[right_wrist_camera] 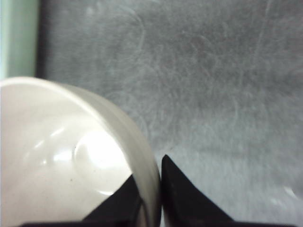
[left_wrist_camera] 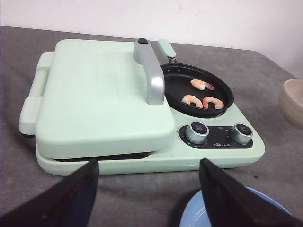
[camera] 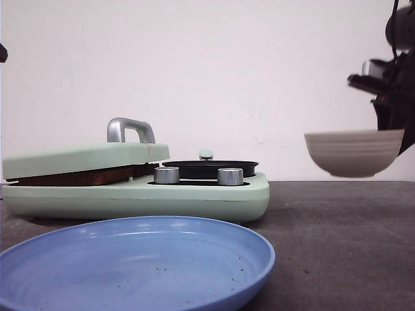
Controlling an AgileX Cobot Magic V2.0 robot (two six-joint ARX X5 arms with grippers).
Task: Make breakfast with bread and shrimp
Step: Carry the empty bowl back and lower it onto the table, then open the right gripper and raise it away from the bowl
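Three pink shrimp point(left_wrist_camera: 202, 85) lie in the black round pan point(left_wrist_camera: 199, 87) on the right side of the mint-green breakfast maker point(camera: 136, 194). Its lid point(left_wrist_camera: 99, 94), with a silver handle point(camera: 130, 128), is down. The bread is hidden; only a brown band point(camera: 78, 176) shows in the gap under the lid. My left gripper point(left_wrist_camera: 149, 163) is open and empty, hovering in front of the maker. My right gripper point(right_wrist_camera: 149, 166) is shut on the rim of an empty off-white bowl point(camera: 353, 152), held in the air to the right of the maker.
A large empty blue plate point(camera: 130, 265) sits on the grey table in front of the maker, partly beneath my left fingers. Two silver knobs point(camera: 166, 175) stand on the maker's front beside the pan. A white wall rises behind.
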